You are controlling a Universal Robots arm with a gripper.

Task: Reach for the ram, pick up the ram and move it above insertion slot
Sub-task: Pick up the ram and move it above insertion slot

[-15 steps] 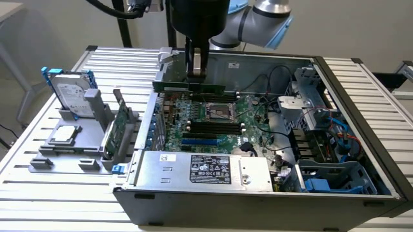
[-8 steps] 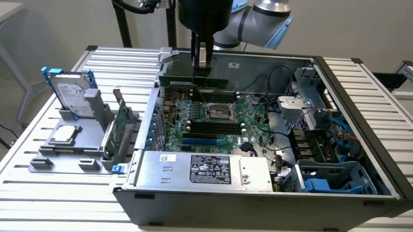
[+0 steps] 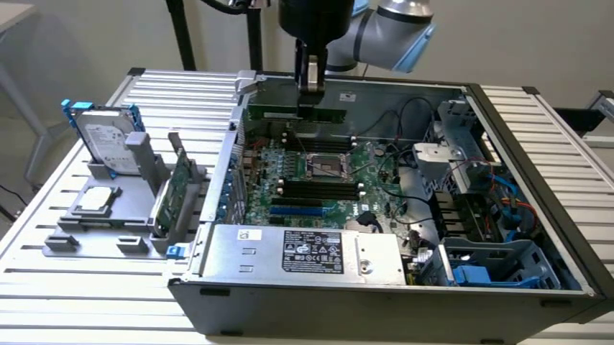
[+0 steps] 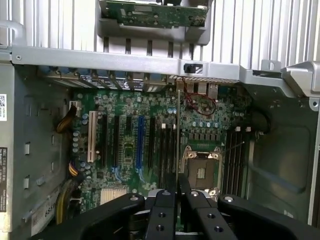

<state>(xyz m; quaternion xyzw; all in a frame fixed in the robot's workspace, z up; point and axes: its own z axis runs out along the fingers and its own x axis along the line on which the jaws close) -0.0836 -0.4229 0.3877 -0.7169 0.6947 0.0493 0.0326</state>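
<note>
My black fingers (image 4: 175, 210) are pinched on the ram, a long thin green circuit stick (image 3: 298, 114), which I hold on edge over the far part of the open grey computer case (image 3: 384, 295). From my wrist the stick runs as a narrow edge away from my fingertips across the green motherboard (image 4: 125, 145).

My worry is the thinness of the grip: I hold only 1 short stretch of a long stick, so I judge a bump against the case's far wall or the black cables (image 3: 413, 108) could twist it in my grasp and tilt it off line with the dark memory slots (image 3: 317, 188). The bare silver processor socket (image 3: 324, 164) lies close under it, and a slipped stick could land there.

The case rests on a ribbed aluminium bench (image 3: 86, 287). On the exterior view's left, a grey holder (image 3: 96, 223) carries a silver hard drive with blue rails (image 3: 101, 140) and a broader green card (image 3: 172, 194). Pale walls stand behind.
</note>
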